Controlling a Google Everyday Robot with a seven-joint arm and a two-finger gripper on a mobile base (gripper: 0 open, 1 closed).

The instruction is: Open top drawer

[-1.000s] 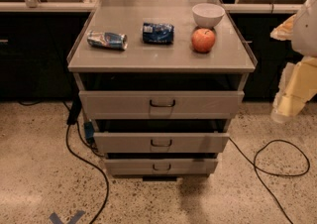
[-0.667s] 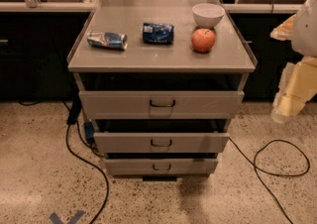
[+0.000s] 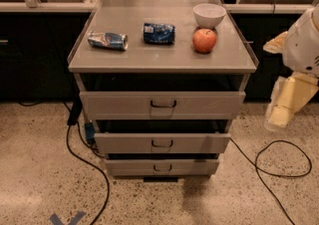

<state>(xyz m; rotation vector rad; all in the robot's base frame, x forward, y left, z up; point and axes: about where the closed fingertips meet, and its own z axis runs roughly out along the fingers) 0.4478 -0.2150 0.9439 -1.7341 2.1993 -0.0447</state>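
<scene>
The top drawer (image 3: pixel 119 105) is the widest grey drawer, right under the cabinet top, with a small dark loop handle (image 3: pixel 163 103) at its centre. A dark gap shows above its front. Its tray is hidden. My gripper (image 3: pixel 283 105) hangs at the right edge of the camera view, beside the cabinet's right side and about level with the top drawer. It is well apart from the handle and holds nothing that I can see.
Two narrower grey drawers (image 3: pixel 162 143) (image 3: pixel 162 168) sit below. On the cabinet top (image 3: pixel 149 59) lie a crushed can (image 3: pixel 107 40), a blue bag (image 3: pixel 159 33), a white bowl (image 3: pixel 209 15) and an apple (image 3: pixel 205 40). Black cables (image 3: pixel 87 162) (image 3: pixel 279 164) run over the floor on both sides.
</scene>
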